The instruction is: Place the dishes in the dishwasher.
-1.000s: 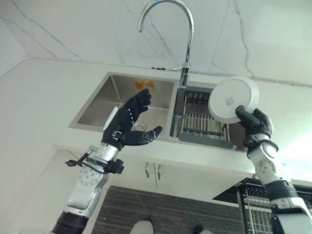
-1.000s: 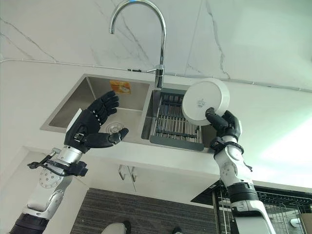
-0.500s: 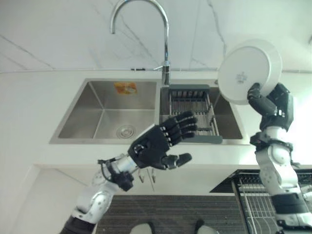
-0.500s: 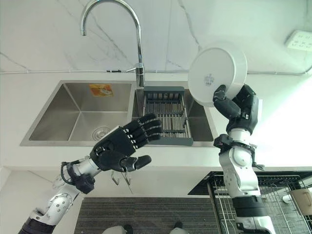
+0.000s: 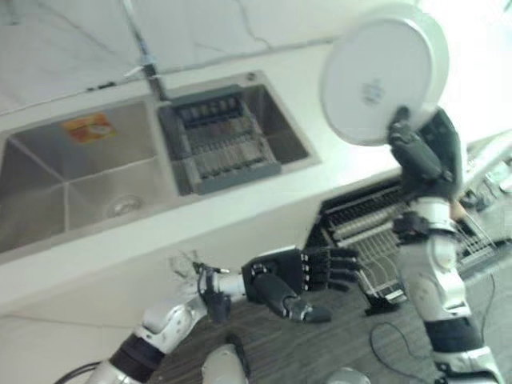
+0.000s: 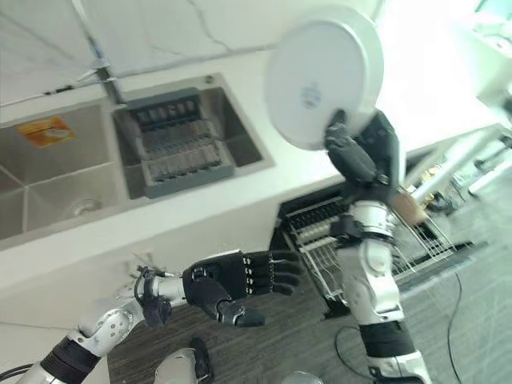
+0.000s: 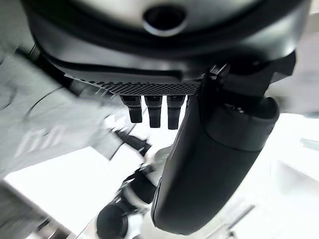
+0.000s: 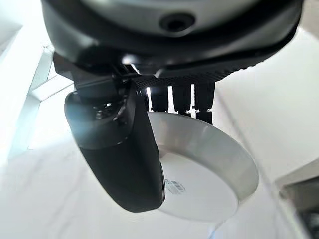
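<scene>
**A:** So what's going on in the left eye view?

**B:** The right hand [image 5: 424, 156] is raised high with a white plate [image 5: 382, 70] pinched at its lower rim, thumb on the underside facing us, fingers behind. The plate stands nearly on edge, up in the air over the right part of the worktop [image 5: 240, 212], not touching it. The left hand [image 5: 298, 280] hangs low, out in front of the worktop's front edge, fingers straight and spread, thumb out, holding nothing. In the worktop there's a sink [image 5: 76, 172] toward the left, with a dark draining rack [image 5: 218, 148] sitting in the basin just right of it.

**A:** And the dishwasher?

**B:** A pulled-out wire dishwasher rack [image 5: 364, 232] shows below the worktop's right end, behind the right arm. The plate is well above it.

**A:** Right eye view any different?

**B:** Same scene. Plate [image 6: 320, 76] up high in the right hand [image 6: 362, 156], left hand [image 6: 232, 284] flat and empty down low, wire rack [image 6: 316, 232] under the worktop's right part.

**A:** Left wrist view?

**B:** The left hand [image 7: 209, 149] has its thumb sticking forward and its fingers [image 7: 153, 112] out straight. Nothing in it.

**A:** Right wrist view?

**B:** The right hand's thumb [image 8: 122, 149] presses on the plate's [image 8: 209, 174] underside, and the fingers [image 8: 182, 97] wrap over the rim behind it. A solid pinch.
</scene>
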Tool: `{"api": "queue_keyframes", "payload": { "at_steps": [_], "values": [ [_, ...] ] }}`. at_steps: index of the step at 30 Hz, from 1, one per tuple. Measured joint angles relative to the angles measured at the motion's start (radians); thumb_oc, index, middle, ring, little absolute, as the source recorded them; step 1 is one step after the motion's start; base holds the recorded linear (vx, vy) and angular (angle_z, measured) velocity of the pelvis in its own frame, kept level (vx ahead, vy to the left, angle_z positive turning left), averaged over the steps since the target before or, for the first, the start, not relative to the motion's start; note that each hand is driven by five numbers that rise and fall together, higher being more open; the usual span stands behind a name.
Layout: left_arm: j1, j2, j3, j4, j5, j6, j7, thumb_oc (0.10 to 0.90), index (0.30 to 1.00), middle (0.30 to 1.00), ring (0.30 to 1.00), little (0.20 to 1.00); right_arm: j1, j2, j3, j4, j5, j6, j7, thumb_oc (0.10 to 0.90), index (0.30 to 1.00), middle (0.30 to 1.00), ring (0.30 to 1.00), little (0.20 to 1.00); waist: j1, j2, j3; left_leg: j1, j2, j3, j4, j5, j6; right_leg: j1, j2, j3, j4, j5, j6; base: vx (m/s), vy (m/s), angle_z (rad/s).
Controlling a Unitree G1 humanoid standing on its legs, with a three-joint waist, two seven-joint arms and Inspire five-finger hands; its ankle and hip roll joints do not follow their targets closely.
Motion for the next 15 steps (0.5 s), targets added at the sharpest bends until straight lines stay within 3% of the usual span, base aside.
{"api": "queue_keyframes", "payload": {
  "at_steps": [1, 2, 4, 6, 7, 8, 12, 15],
  "values": [
    [0.04, -0.028, -0.002, -0.004, 0.002, 0.005, 0.001, 0.8, 0.9, 0.9, 0.9, 0.9, 0.002, -0.01, -0.01, -0.001, -0.016, -0.008, 0.001, 0.4, 0.3, 0.3, 0.3, 0.3, -0.013, 0.012, -0.003, -0.004, 0.008, -0.068, -0.024, 0.005, -0.027, -0.003, 0.043, -0.003, -0.009, -0.045, 0.026, 0.0, -0.327, -0.65],
    [0.071, -0.051, -0.005, -0.007, 0.002, 0.012, 0.001, 0.8, 0.9, 0.9, 0.9, 0.9, 0.004, -0.033, -0.02, 0.001, -0.018, -0.008, -0.006, 0.4, 0.3, 0.3, 0.3, 0.3, -0.025, 0.03, -0.006, 0.01, 0.009, -0.137, -0.06, 0.026, -0.06, -0.02, 0.074, 0.0, 0.004, -0.072, 0.026, 0.0, -0.279, -0.63],
    [0.1, -0.07, -0.033, -0.011, 0.002, 0.014, 0.008, 0.8, 0.9, 0.9, 0.9, 0.9, 0.021, -0.081, -0.071, 0.0, -0.017, -0.009, -0.019, 0.4, 0.3, 0.3, 0.3, 0.3, -0.069, 0.052, -0.02, 0.032, 0.049, -0.134, -0.108, 0.086, -0.081, -0.028, 0.123, 0.01, 0.008, -0.129, 0.018, 0.03, -0.255, -0.41],
    [0.14, -0.141, -0.058, 0.04, 0.011, 0.004, 0.052, 0.8, 0.9, 0.9, 0.9, 0.9, 0.04, -0.129, -0.144, 0.0, -0.002, -0.019, -0.036, 0.4, 0.3, 0.3, 0.3, 0.3, -0.13, 0.119, -0.063, 0.049, 0.07, -0.095, -0.156, 0.123, -0.072, -0.069, 0.151, 0.032, 0.036, -0.14, -0.006, 0.02, -0.24, -0.3],
    [0.173, -0.174, -0.054, 0.083, 0.017, -0.008, 0.075, 0.8, 0.9, 0.9, 0.9, 0.9, 0.065, -0.154, -0.152, -0.001, 0.015, -0.036, -0.037, 0.4, 0.3, 0.3, 0.3, 0.3, -0.143, 0.133, -0.077, 0.063, 0.073, -0.078, -0.175, 0.136, -0.083, -0.083, 0.151, 0.041, 0.054, -0.149, -0.009, -0.03, -0.191, -0.28],
    [0.192, -0.179, -0.055, 0.105, 0.045, -0.009, 0.089, 0.8, 0.9, 0.9, 0.9, 0.9, 0.08, -0.156, -0.164, 0.001, 0.015, -0.043, -0.037, 0.4, 0.3, 0.3, 0.3, 0.3, -0.144, 0.159, -0.096, 0.064, 0.075, -0.069, -0.175, 0.15, -0.071, -0.085, 0.153, 0.044, 0.054, -0.146, -0.013, -0.05, -0.205, -0.11],
    [0.264, -0.179, -0.043, 0.246, 0.121, -0.064, 0.131, 0.8, 0.9, 0.9, 0.9, 0.9, 0.118, -0.185, -0.129, 0.012, 0.013, -0.04, -0.034, 0.4, 0.3, 0.3, 0.3, 0.3, -0.136, 0.182, -0.117, 0.061, 0.077, -0.029, -0.232, 0.2, -0.037, -0.139, 0.153, 0.041, 0.1, -0.17, -0.029, -0.04, -0.088, 0.05],
    [0.328, -0.179, -0.031, 0.4, 0.187, -0.119, 0.187, 0.8, 0.9, 0.9, 0.9, 0.9, 0.166, -0.185, -0.119, 0.012, 0.013, -0.023, -0.017, 0.4, 0.3, 0.3, 0.3, 0.3, -0.121, 0.187, -0.122, 0.06, 0.074, -0.018, -0.27, 0.21, -0.033, -0.162, 0.151, 0.039, 0.116, -0.175, -0.039, -0.03, -0.031, 0.04]
  ]
}}
